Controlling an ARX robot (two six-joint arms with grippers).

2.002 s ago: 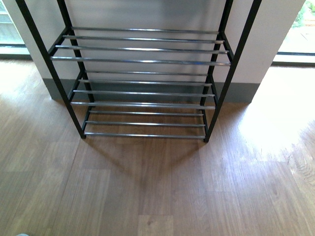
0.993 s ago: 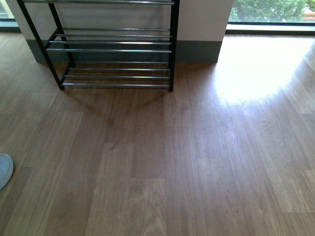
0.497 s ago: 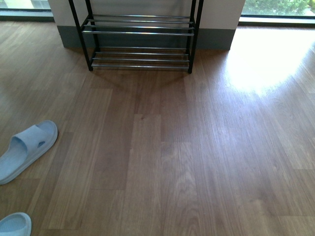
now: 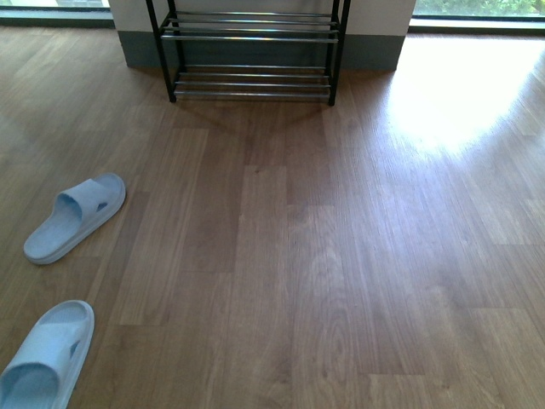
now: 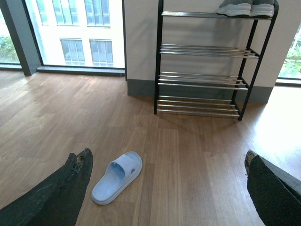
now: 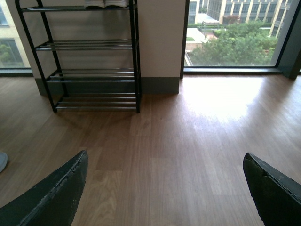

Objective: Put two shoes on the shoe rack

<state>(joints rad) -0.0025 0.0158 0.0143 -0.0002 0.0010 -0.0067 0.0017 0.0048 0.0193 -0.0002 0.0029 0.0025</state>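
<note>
The shoe rack (image 4: 252, 53), black-framed with chrome bars, stands against the wall far ahead in the front view; only its lower tiers show there. In the left wrist view the whole shoe rack (image 5: 205, 66) shows, and the two shoes (image 5: 245, 8), grey with white soles, sit side by side on its top tier. The right wrist view cuts the two shoes (image 6: 106, 4) off on the shoe rack (image 6: 89, 61). My left gripper (image 5: 167, 160) is open over bare floor. My right gripper (image 6: 165, 162) is open too, holding nothing.
Two light blue slippers lie on the wooden floor to the left: one (image 4: 75, 216) further off, one (image 4: 44, 358) near the frame's lower corner. The left wrist view shows one slipper (image 5: 117, 176). Floor-length windows (image 6: 235, 37) flank the wall behind the rack.
The front view has drawn back from the rack, which has shrunk toward the top of the picture. The two blue slippers have come into view on the left.
</note>
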